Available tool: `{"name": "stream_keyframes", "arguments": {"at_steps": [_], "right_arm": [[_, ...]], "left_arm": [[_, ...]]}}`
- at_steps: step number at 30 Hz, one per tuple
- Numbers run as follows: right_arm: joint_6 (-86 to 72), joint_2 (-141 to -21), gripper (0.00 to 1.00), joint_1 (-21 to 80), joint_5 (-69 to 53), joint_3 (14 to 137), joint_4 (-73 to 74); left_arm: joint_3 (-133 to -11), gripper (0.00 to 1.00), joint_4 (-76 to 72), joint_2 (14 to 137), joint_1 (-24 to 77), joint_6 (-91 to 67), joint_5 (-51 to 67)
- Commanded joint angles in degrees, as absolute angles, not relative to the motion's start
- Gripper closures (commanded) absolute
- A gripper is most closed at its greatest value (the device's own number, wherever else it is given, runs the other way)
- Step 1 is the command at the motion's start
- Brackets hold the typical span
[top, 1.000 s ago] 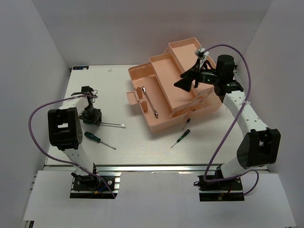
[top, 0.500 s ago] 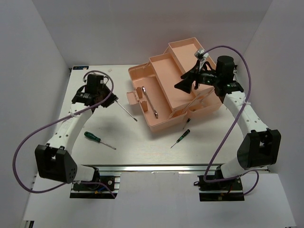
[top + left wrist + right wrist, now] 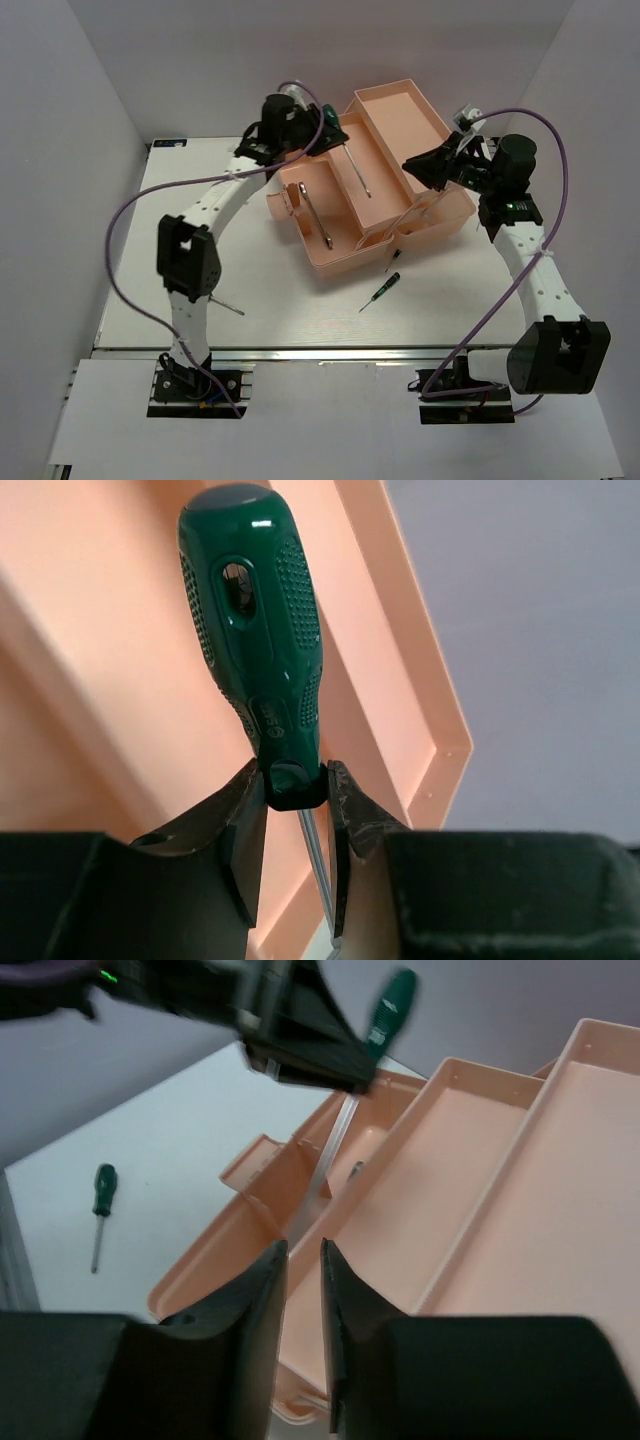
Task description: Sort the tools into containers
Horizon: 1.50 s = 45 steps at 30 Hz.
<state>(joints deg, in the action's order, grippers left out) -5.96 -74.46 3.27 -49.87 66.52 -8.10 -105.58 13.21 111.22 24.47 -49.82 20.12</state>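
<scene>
One long screwdriver (image 3: 255, 630) is pinched in the left gripper (image 3: 297, 785). The two fingers are closed to a narrow gap on the black collar just below the dark green handle, and the thin shaft runs out past them.

To place it well, I judge the arm should bring the tool down until the shaft lies nearly flat along the tray floor, and only then part the fingers. The hold at the collar is small, so the tool could pivot if moved quickly.

From above, the tool hangs over the middle tray (image 3: 388, 185) of the salmon-pink toolbox (image 3: 340, 262). Whether its tip touches the floor I cannot tell.

A silver wrench (image 3: 315, 213) lies in the next compartment, nearer the arms.

At the toolbox's right side the right gripper (image 3: 303, 1260) hovers, its fingers almost together and holding nothing.

A tiny screwdriver (image 3: 381, 291) lies on the worktop (image 3: 280, 300) just in front of the toolbox.
</scene>
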Motion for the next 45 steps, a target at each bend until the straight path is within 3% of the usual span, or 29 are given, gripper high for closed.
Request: {"name": "stream_keyframes", "arguments": {"at_steps": [1,3,4,5,6,7,12,15,17,19,21,22,23,24,25,27,28,29,31,32,37,45], "right_arm": [[-6.24,-71.02,0.74,2.99,-48.69,65.39,-12.39],[-5.54,-69.79,0.53,2.81,-48.43,64.52,-11.35],[-4.32,-69.44,0.43,2.81,-48.43,64.25,-10.9],[-3.7,-69.17,0.23,2.81,-48.51,64.07,-10.46],[-2.91,-68.65,0.16,2.81,-48.95,63.55,-9.85],[-0.9,-68.56,0.11,2.81,-49.56,63.54,-9.32],[2.98,-70.48,0.11,3.51,-56.06,64.07,-7.3],[6.58,-72.33,0.11,5.26,-57.91,65.21,-4.84],[10.09,-73.21,0.11,7.11,-58.71,66.79,-1.07],[20.53,-74.61,0.11,12.55,-56.7,68.81,5.41],[29.3,-76.45,0.3,20.08,-50.4,70.75,12.9],[30.66,-77.25,0.45,22.13,-48.62,71.1,14.22],[31.11,-78.04,0.85,24.41,-46.86,71.63,15.37],[31.11,-79.7,0.98,27.74,-44.24,71.98,15.64],[30.85,-80.5,1.0,29.25,-43.6,72.5,16.08],[29.71,-82.52,1.0,33.02,-41.24,73.3,15.91],[29.19,-83.05,0.91,34.18,-40.44,73.39,15.73],[28.92,-83.67,0.74,35.32,-39.39,73.48,15.56],[28.83,-84.99,0.52,37.87,-37.19,73.13,15.38],[28.31,-85.34,0.12,38.75,-36.39,72.78,15.03],[27.33,-86.92,0.11,40.52,-35.33,71.02,13.63],[26.81,-85.87,0.11,40.43,-32.79,69.7,13.36]], "left_arm": [[-116.67,1.0,12.03,118.52,27.06,-53.08,20.58],[-120.74,1.0,15.45,121.89,27.68,-53.61,18.2],[-124.5,0.93,17.12,123.21,27.95,-53.87,17.41],[-126.28,0.81,20.88,125.57,28.12,-53.96,15.75],[-127.52,0.7,22.14,126.29,28.12,-53.79,15.47],[-128.05,0.5,22.84,126.47,28.12,-53.79,15.21],[-127.7,0.24,22.85,123.67,28.12,-51.77,13.19],[-128.06,0.23,24.43,120.87,27.16,-50.63,12.04],[-127.53,0.31,27.59,118.05,26.72,-48.79,8.98],[-123.42,0.72,32.57,110.95,25.76,-47.73,2.51],[-113.8,1.0,36.54,104.45,24.01,-48.42,-3.39],[-109.55,1.0,40.56,97.11,23.21,-49.47,-7.78],[-104.99,1.0,42.52,93.2,22.07,-52.79,-9.48],[-95.2,1.0,44.63,89.25,19.28,-54.91,-10.36],[-89.96,0.95,48.13,81.38,17.33,-58.67,-10.02],[-79.86,0.74,51.05,73.87,11.55,-61.68,-8.8],[-70.58,0.54,52.72,70.26,10.12,-62.83,-8.27],[-66.49,0.46,53.0,64.05,8.98,-63.71,-7.74],[-59.89,0.36,54.57,59.96,6.77,-64.51,-8.26],[-54.89,0.29,55.71,57.77,6.16,-64.86,-8.61],[-45.89,0.24,52.22,58.61,3.17,-62.58,-8.61],[-50.62,0.13,50.28,74.86,-2.96,-50.37,-12.13]]}}
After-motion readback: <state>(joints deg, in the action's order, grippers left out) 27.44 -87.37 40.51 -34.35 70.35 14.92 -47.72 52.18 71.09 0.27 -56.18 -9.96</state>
